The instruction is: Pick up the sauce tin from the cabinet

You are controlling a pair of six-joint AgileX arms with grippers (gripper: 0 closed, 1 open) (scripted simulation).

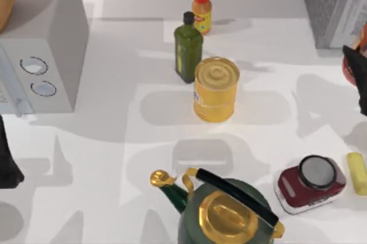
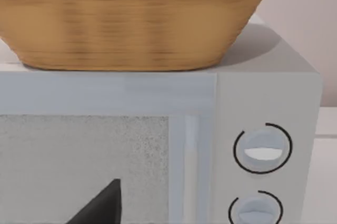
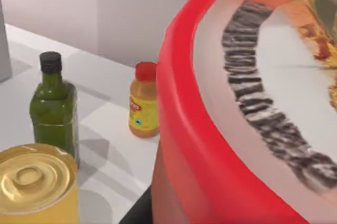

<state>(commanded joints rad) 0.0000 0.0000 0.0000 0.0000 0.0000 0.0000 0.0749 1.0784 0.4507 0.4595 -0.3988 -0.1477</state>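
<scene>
A yellow can (image 1: 216, 90) stands mid-surface (image 1: 114, 140), with a green oil bottle (image 1: 188, 49) just behind it and a small red-capped orange bottle (image 1: 201, 12) farther back. A green-and-gold kettle (image 1: 223, 209) sits nearest, a dark red jar (image 1: 309, 182) to its right. At far left, a wicker basket (image 2: 131, 18) rests on a white appliance (image 2: 263, 97).

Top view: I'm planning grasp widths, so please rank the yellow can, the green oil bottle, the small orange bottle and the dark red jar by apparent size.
1. dark red jar
2. yellow can
3. green oil bottle
4. small orange bottle
</scene>
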